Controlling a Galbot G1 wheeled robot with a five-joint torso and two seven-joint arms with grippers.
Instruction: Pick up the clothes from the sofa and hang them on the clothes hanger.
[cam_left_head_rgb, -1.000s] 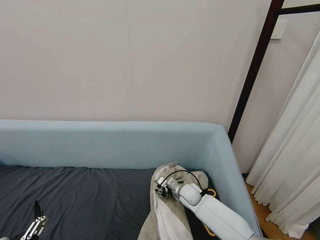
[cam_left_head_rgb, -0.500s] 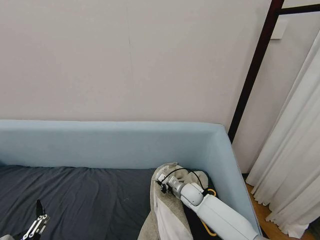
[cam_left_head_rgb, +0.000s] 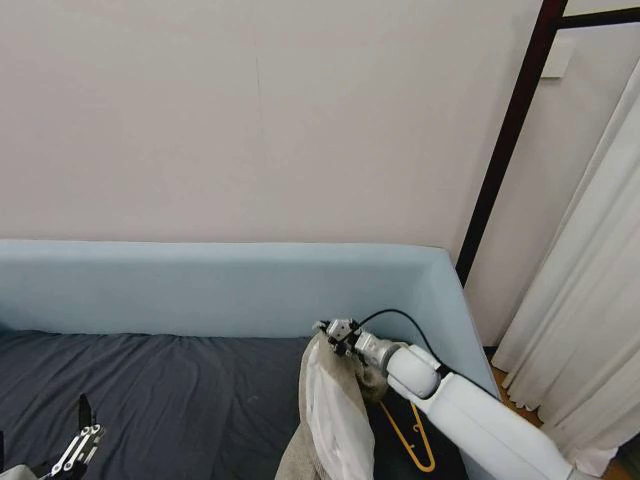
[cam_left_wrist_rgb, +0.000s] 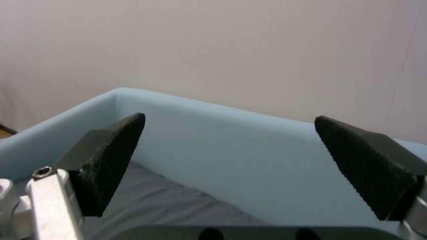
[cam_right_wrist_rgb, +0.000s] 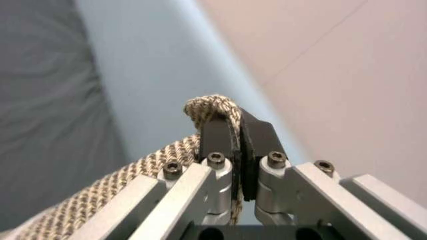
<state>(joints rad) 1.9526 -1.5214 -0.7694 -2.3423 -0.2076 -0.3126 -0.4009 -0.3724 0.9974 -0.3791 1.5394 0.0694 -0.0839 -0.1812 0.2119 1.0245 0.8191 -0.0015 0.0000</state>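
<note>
Beige, coarse-knit cloth, which we log as the knit garment (cam_left_head_rgb: 330, 425), hangs at the right end of the sofa. Its upper edge is raised close to the top of the pale blue backrest (cam_left_head_rgb: 200, 290). The rest drapes down in a long fold with a white inner face showing, toward the dark grey seat cover (cam_left_head_rgb: 150, 400). We note the right gripper (cam_left_head_rgb: 336, 332) at that upper edge, its arm reaching in from the lower right. In the right wrist view its black pads (cam_right_wrist_rgb: 257, 137) are pressed together on a bunched loop of the knit — a firm pinch, with no gap between the jaws. An orange hanger (cam_left_head_rgb: 415, 445) lies flat on the seat just beside the draped cloth, under the right arm. The left gripper (cam_left_head_rgb: 80, 440) sits low at the left over the seat cover, well apart from the garment; we see its jaws spread wide with nothing between them. Beyond the sofa's right end stands a dark upright pole (cam_left_head_rgb: 505, 140), with a white curtain (cam_left_head_rgb: 590, 330) beside it.
</note>
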